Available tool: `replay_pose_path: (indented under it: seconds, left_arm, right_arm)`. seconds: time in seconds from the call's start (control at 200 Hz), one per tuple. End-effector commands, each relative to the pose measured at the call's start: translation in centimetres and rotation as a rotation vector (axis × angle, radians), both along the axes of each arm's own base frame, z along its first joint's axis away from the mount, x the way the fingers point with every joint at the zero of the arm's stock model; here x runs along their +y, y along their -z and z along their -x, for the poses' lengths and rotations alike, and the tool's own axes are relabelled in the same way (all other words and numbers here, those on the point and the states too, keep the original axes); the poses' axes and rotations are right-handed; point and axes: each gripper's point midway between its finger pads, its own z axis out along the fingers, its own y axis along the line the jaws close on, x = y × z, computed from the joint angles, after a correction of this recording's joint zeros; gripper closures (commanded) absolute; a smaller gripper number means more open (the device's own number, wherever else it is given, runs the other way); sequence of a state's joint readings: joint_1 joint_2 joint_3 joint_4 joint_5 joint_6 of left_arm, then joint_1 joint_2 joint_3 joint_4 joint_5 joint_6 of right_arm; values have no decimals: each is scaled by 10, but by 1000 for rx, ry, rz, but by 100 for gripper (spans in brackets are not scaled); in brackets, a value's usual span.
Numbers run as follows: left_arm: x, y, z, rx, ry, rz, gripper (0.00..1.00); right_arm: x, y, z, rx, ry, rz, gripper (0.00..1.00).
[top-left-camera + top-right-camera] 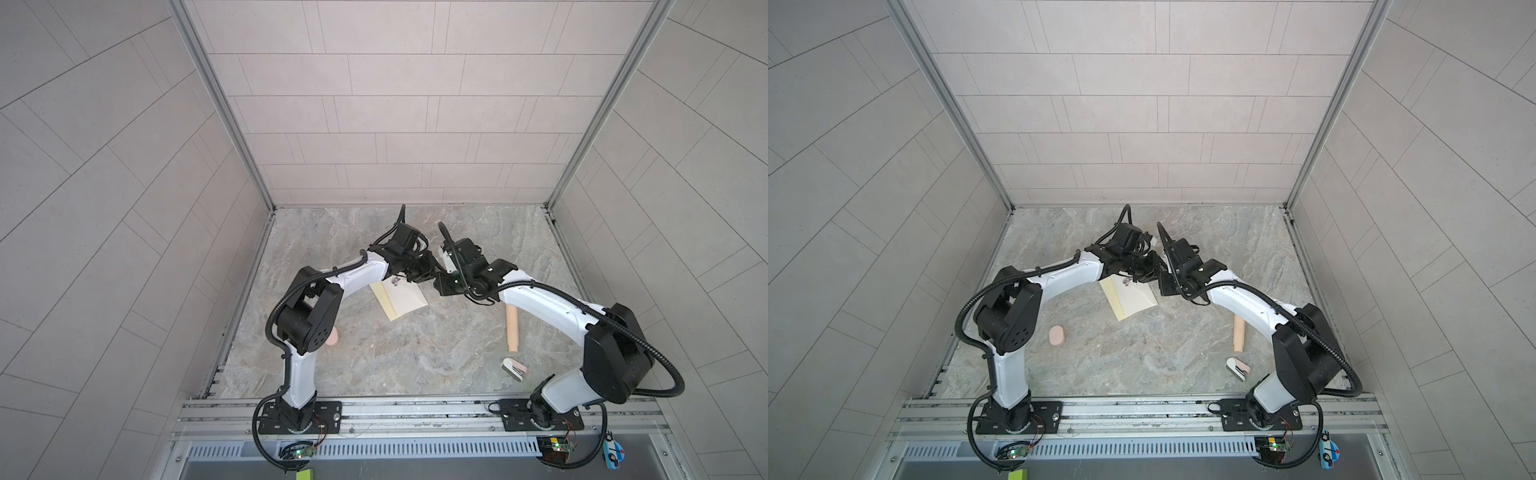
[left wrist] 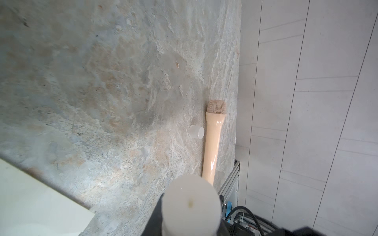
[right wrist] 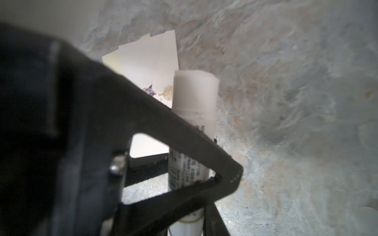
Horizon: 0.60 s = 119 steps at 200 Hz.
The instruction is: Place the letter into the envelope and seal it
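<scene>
Cream paper is the thing to watch: the envelope (image 1: 405, 298) lies flat about the middle of the worktop (image 1: 415, 365). It rests on a pale yellow paper (image 1: 385, 311) that shows as a strip along one side, and its small printed mark (image 3: 150, 91) sits just under the two grippers. No separate white letter shows anywhere on the worktop, so I judge it to be inside the envelope, though the pictures cannot prove that. The right gripper (image 3: 188, 223) is clenched round the lower end of an uncapped glue stick (image 3: 194, 98), which points toward the envelope. Its clear cap (image 2: 196, 131) lies toward the right edge, just beside a peach microphone (image 2: 212, 141). The left gripper (image 1: 424, 272) meets the right one above the envelope's far end, with a dark finger across the tube in the right wrist view. Whether its jaws pinch the tube or merely flank it I cannot tell. The envelope should handle as light, thin and limp, quick to slide on the smooth stone-patterned top and to buckle if pushed edge-on. The best hold is likely a shallow pinch at the pointed flap's tip or a free corner, with the other gripper pressing the body flat. Once glued, the flap will be tacky and will want a firm, even press rather than a drag.
</scene>
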State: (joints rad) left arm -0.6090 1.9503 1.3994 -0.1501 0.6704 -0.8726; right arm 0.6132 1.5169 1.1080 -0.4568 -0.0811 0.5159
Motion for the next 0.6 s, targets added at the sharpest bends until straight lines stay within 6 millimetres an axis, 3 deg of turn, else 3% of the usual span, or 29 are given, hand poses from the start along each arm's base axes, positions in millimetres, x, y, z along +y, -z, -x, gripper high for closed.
replay_pose_path:
  seconds: [0.0,0.075,0.15,0.22,0.285,0.395,0.59]
  left_arm:
    - [10,17,-9,111,-98,-13,100]
    - [9,13,-11,98,-98,-5,100]
    - [9,9,-11,80,-84,0,100]
    - [7,3,-10,54,-58,12,100]
    - [4,-6,-7,24,-22,48,100]
    - [-3,-19,-1,-5,25,117,100]
    - [-12,-35,3,-34,57,192,100]
  right_arm:
    - [-44,-7,-2,-130,144,304,98]
    - [-43,-13,-4,-154,150,312,92]
    - [-33,-16,-3,-139,89,224,65]
    - [-16,-21,0,-79,-9,21,54]
    - [-2,-33,6,-23,-110,-199,50]
    - [-2,-58,9,46,-203,-497,50]
    - [7,-59,23,143,-322,-669,52]
